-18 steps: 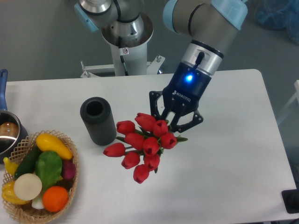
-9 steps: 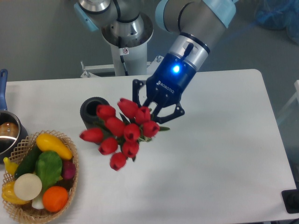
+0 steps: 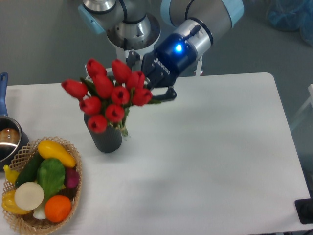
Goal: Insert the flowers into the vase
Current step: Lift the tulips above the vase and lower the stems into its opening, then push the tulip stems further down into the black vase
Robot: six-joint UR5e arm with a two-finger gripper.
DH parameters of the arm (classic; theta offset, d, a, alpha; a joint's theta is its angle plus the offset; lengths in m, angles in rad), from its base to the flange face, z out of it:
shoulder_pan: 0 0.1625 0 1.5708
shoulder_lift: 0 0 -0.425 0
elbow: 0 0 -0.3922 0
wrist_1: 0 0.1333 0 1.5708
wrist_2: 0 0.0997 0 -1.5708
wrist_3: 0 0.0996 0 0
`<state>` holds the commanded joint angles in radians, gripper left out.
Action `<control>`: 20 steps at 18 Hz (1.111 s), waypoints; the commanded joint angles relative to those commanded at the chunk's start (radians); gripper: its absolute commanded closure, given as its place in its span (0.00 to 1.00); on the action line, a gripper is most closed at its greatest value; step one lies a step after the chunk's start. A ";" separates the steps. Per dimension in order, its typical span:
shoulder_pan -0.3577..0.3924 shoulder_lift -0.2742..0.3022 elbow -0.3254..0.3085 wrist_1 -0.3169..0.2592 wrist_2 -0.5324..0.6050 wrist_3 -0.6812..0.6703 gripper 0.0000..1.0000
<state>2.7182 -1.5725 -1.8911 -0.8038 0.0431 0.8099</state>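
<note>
My gripper [image 3: 152,84] is shut on the flowers [image 3: 105,93], a bunch of red tulip buds with green leaves, and holds them in the air above the table. The buds hang over the vase [image 3: 107,137], a black ribbed cylinder standing on the white table. The bunch covers the vase's mouth, so I cannot see it. Thin pale stems [image 3: 123,126] trail down beside the vase's upper right edge. The gripper sits up and to the right of the vase.
A wicker basket [image 3: 73,188] of fruit and vegetables stands at the front left. A metal pot [image 3: 9,142] with a blue handle sits at the left edge. The robot's base column [image 3: 129,44] stands behind the table.
The gripper has carried the flowers further up and to the left, from beside the vase to above it.
</note>
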 joint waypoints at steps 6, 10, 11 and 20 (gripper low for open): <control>0.018 0.072 -0.115 -0.002 -0.012 0.029 0.96; 0.014 0.086 -0.166 -0.003 -0.012 0.034 0.95; 0.014 0.091 -0.177 -0.003 -0.012 0.034 0.95; 0.006 0.106 -0.209 -0.005 -0.011 0.035 0.95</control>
<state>2.7243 -1.4665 -2.1000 -0.8084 0.0322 0.8452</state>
